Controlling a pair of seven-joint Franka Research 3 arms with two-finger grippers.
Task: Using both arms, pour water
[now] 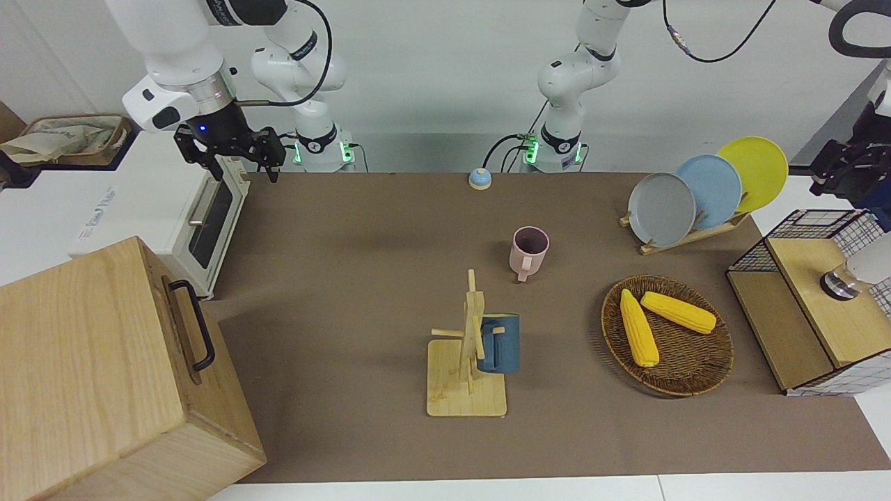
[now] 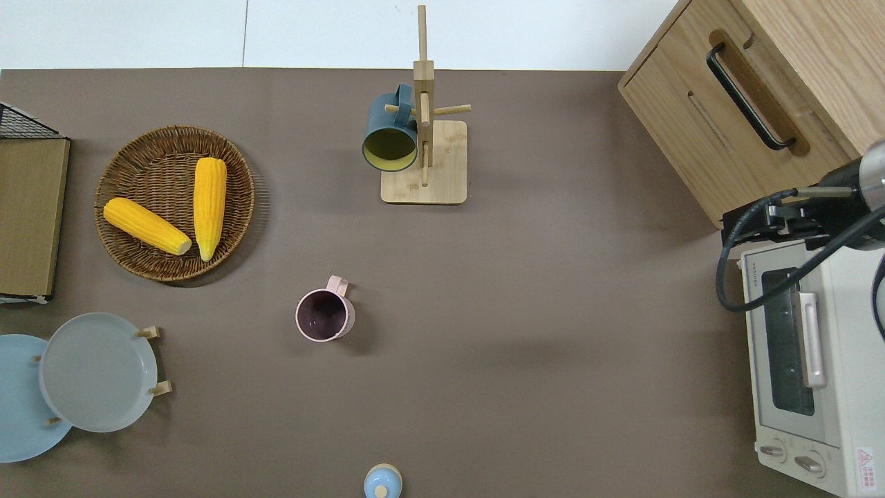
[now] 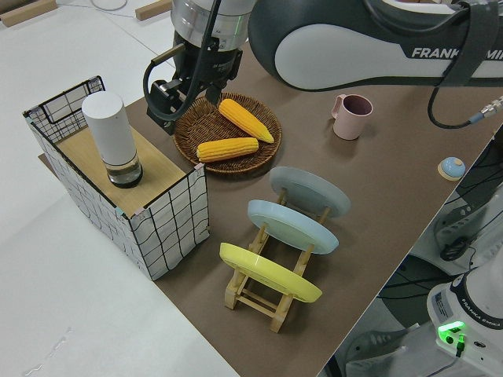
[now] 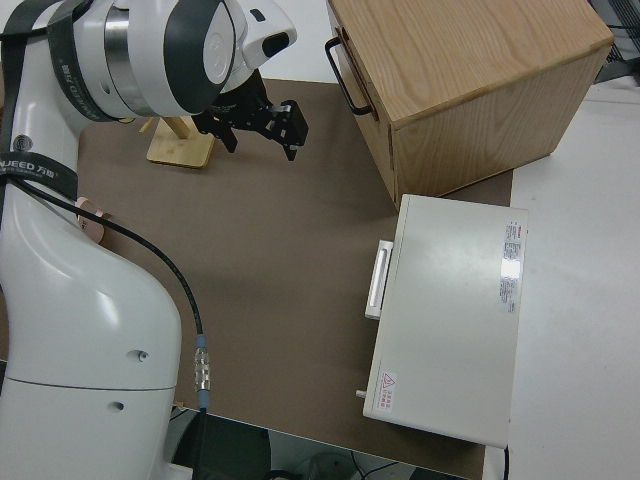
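The right end effector (image 1: 230, 154) hangs with its fingers spread and empty over the bare table beside the toaster oven (image 1: 209, 223) at the right arm's end of the surface (image 2: 518, 332). The left end effector (image 3: 169, 98) is up over the wicker basket of corn; whether its fingers are spread or closed I cannot tell. A pink mug (image 2: 323, 315) stands upright mid-surface, nearer to the robots than the blue mug (image 2: 390, 135) hung on the wooden mug tree (image 2: 423, 138).

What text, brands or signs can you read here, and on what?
"FRANKA", cut off at the picture's edge: glossy white robot arm.
"FRANKA EMIKA": white arm base with a green light.
Red warning triangle sticker: boxy white toaster oven; its small print and brand name are unreadable.
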